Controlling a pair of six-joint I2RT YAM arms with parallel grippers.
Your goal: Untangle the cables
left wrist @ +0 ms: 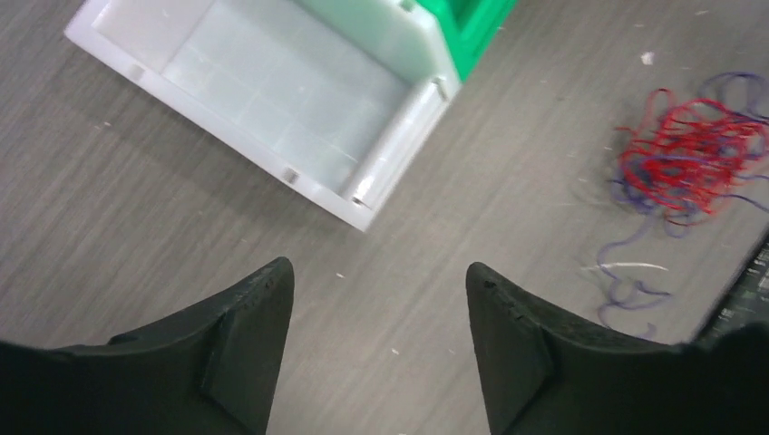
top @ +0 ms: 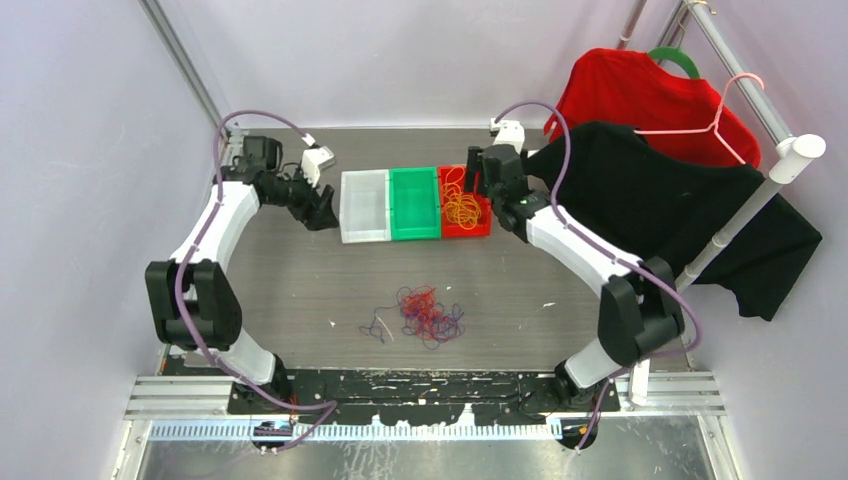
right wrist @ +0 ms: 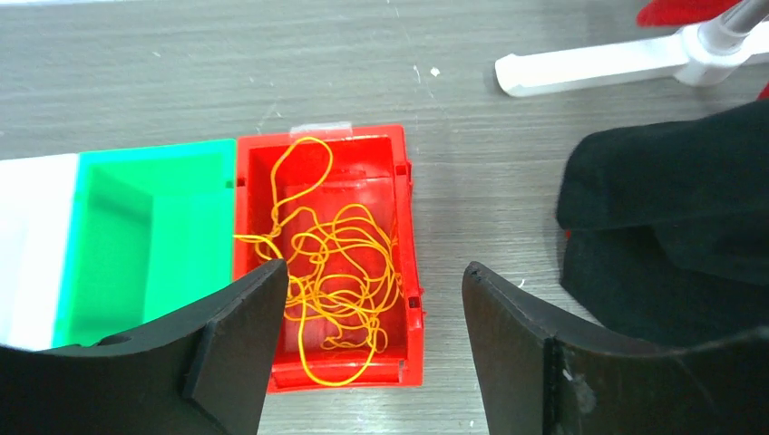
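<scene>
Hovering over the worktop [top: 300,290], I have both claws spread wide with nothing pinched in either. My left claw [left wrist: 376,272] hangs just at 9 o'clock of the white bin [top: 364,206], its fingers apart over bare wood-grain surface. My right claw [right wrist: 374,272] sits above the red bin [right wrist: 345,376], near its 1 o'clock corner in the top view. The three bins stand in a row, touching side by side: white at 9 o'clock, the green bin [top: 414,203] in the middle, red at 3 o'clock. The orange-yellow cable [right wrist: 335,263] lies loosely looped inside the red bin, with one long loop reaching toward its far wall and a strand crossing the wall on the green bin's side. The red and purple tangle [top: 425,315] lies on the worktop well apart from the bins, at 6 o'clock of them, with a few purple strands trailing out toward 9 o'clock. A black garment [top: 680,210] hangs at 3 o'clock of my right claw, with a red garment [top: 630,95] behind it.
</scene>
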